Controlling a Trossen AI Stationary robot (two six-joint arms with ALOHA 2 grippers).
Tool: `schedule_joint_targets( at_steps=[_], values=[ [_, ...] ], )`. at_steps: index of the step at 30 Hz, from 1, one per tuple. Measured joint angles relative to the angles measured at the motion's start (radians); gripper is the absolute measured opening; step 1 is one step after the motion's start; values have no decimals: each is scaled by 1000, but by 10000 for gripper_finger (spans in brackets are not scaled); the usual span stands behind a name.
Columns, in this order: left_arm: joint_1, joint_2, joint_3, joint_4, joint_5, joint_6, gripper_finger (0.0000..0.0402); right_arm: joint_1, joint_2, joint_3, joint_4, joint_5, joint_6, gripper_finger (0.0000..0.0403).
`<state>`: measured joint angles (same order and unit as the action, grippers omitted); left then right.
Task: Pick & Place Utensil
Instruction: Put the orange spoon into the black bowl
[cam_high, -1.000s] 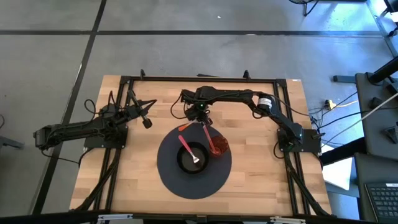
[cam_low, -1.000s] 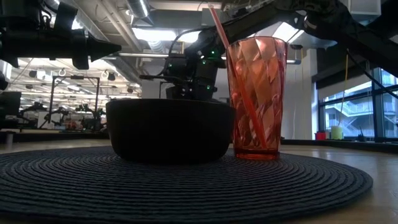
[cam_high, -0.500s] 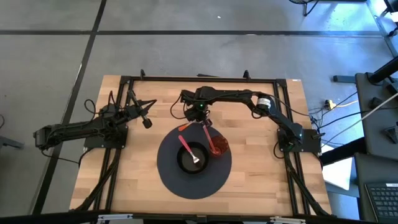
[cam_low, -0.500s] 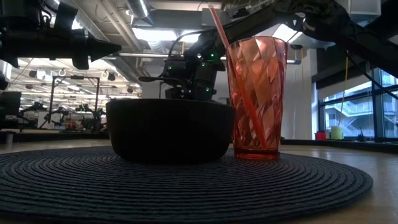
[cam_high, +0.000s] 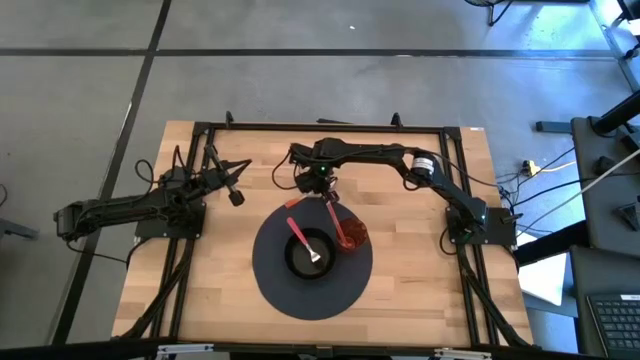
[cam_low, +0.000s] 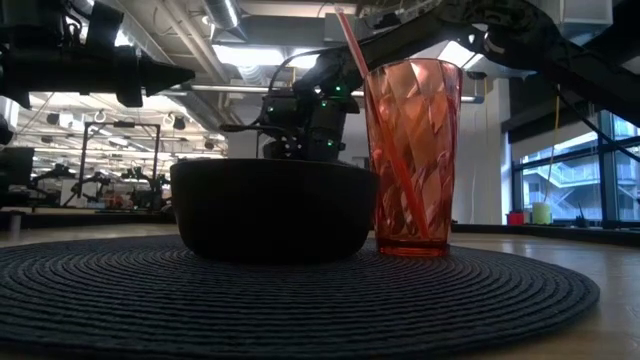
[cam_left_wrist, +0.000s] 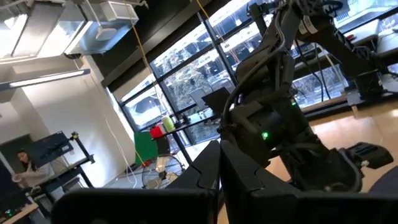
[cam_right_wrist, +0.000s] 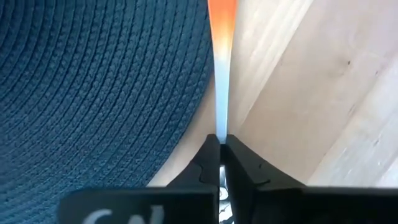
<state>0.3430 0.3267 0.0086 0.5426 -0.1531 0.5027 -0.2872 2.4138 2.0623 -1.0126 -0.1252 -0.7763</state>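
A red translucent cup (cam_high: 352, 237) (cam_low: 412, 160) stands on a round dark placemat (cam_high: 275, 290), next to a black bowl (cam_high: 310, 258) (cam_low: 272, 210). A thin red utensil (cam_high: 335, 218) (cam_low: 390, 150) leans in the cup, its handle rising toward the table's far side. My right gripper (cam_high: 325, 196) (cam_right_wrist: 221, 155) is shut on a separate orange-handled utensil at the placemat's far edge. A second pink-red utensil (cam_high: 300, 238) lies in the bowl, handle over the rim. My left gripper (cam_high: 238, 197) (cam_left_wrist: 219, 168) waits shut above the table's left part. My right gripper pinches the pale part of the orange-handled utensil between its two fingertips (cam_right_wrist: 210, 152), only at their ends. The fingers point down at the utensil, coming from above the far side. The red utensil's lower end stands inside the cup, tilted.
A black frame (cam_high: 330, 127) runs round the wooden table (cam_high: 430, 300). My right arm (cam_high: 375, 152) reaches across the far side. Bare wood lies right and left of the placemat. Beyond the table, the low view shows an office room.
My right arm's wrist has sunk slightly, fingers closing on the orange-handled utensil. The red utensil still leans in the cup as before.
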Motion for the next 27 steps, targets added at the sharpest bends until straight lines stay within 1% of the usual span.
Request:
schedule_joint_targets(
  at_steps=[6, 8, 14, 16, 18, 21, 24, 27],
  values=[
    [0, 0, 0, 0, 42, -33, 4, -3, 5, 100, -30, 25, 55, 7],
    [0, 0, 0, 0, 43, -42, 4, -4, 2, 128, -27, 46, 71, 7],
    [0, 0, 0, 0, 20, -45, 4, -5, 3, 210, -76, 40, 92, 7],
    [0, 0, 0, 0, -7, -48, 4, -14, 3, 253, -117, 6, 96, 7],
    [0, 0, 0, 0, -38, -48, 4, -31, 2, 293, -144, -56, 114, 7],
    [-1, 0, 0, 0, -84, -62, 4, -55, -44, 280, -125, -147, 156, 7],
    [-1, 0, 0, -2, -120, -114, 4, -66, -95, 280, -117, -191, 195, 7],
    [-1, 0, 0, -29, -124, -196, 4, -67, -148, 280, -94, -225, 223, 7]
  ],
)
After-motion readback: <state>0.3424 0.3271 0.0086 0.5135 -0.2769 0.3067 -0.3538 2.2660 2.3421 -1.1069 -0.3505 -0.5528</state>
